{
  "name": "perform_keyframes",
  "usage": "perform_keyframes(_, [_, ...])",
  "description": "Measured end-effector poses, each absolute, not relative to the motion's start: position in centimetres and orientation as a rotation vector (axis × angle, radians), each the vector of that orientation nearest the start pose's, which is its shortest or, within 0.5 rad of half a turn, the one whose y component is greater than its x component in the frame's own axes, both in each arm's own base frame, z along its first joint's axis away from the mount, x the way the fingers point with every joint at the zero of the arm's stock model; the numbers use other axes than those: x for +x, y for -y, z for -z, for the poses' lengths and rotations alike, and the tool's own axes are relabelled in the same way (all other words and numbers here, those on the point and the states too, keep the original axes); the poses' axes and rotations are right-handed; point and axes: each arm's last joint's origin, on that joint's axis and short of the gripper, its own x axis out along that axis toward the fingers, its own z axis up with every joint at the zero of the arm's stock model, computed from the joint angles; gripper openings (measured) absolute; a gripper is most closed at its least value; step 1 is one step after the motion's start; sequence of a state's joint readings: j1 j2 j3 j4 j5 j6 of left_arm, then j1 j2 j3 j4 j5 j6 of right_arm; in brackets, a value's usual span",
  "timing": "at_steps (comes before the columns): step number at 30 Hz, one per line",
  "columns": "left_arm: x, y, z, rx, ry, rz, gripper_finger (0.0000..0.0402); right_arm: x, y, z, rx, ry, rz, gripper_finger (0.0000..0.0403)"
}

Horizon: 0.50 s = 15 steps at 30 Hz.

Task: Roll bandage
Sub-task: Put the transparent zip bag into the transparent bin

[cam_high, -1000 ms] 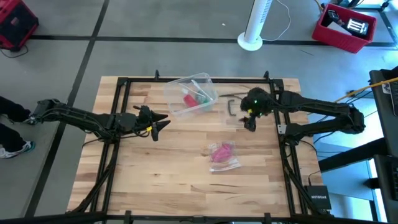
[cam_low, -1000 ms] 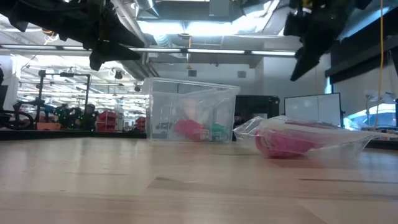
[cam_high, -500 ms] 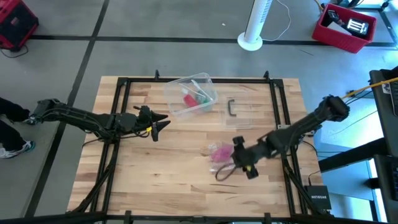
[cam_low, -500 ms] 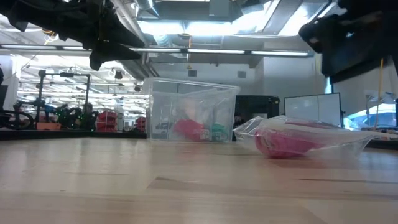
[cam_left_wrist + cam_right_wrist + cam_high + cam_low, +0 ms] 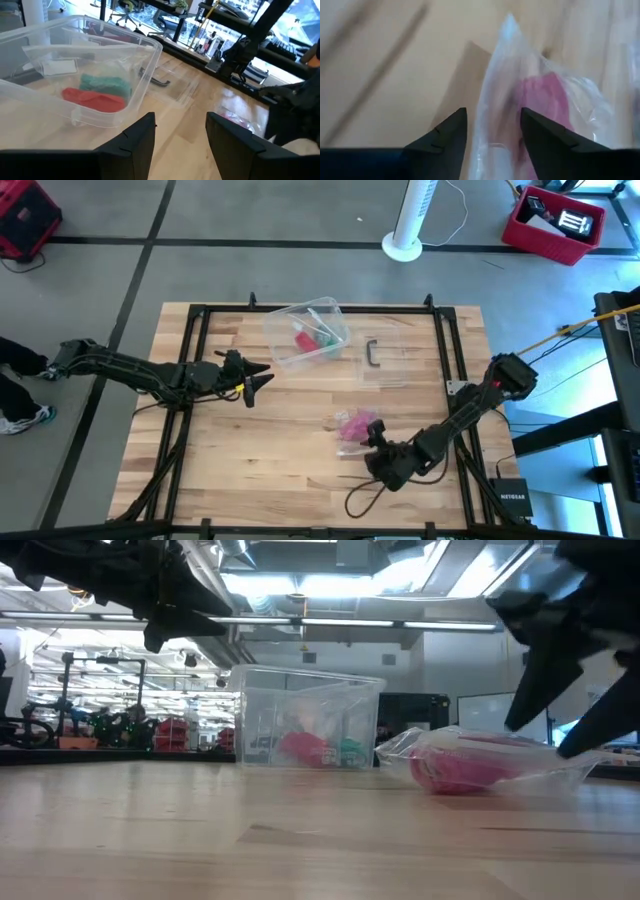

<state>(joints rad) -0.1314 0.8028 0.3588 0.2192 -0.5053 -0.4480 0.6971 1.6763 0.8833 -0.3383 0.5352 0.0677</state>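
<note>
Approach step: right gripper (image 5: pixel 490 131), fingers apart and empty, at crumpled clear plastic wrapper (image 5: pixel 362 442) holding pink fabric bandage (image 5: pixel 355 423), near desk (image 5: pixel 250 450) front-right. Next: free bandage. Left gripper (image 5: pixel 262 376) spread, idle.

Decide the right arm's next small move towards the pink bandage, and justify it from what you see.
Probably ease the right tool down and close on the clear wrapper. It is open, right at the wrapper's edge, and the bandage lies sealed inside it. The left tool waits open beside the clear box.
</note>
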Motion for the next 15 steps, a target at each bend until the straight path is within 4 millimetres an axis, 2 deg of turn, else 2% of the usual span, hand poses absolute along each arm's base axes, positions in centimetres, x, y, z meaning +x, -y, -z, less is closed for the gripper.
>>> perform_keyframes(8, [17.5, 0.9, -22.1, -0.385, -0.127, -0.415, 0.0166, 24.5, -18.1, -12.9, -0.677, -0.955, -0.028, 0.0158])
perform_keyframes(11, [17.5, 0.9, -22.1, -0.383, -0.132, -0.416, 0.0166, 24.5, -17.9, -12.5, -0.716, -0.942, 0.055, 0.0142])
perform_keyframes(15, [17.4, 0.9, -22.0, -0.395, -0.138, -0.416, 0.0166, 24.6, -17.7, -12.6, -0.573, -0.875, 0.227, 0.0093])
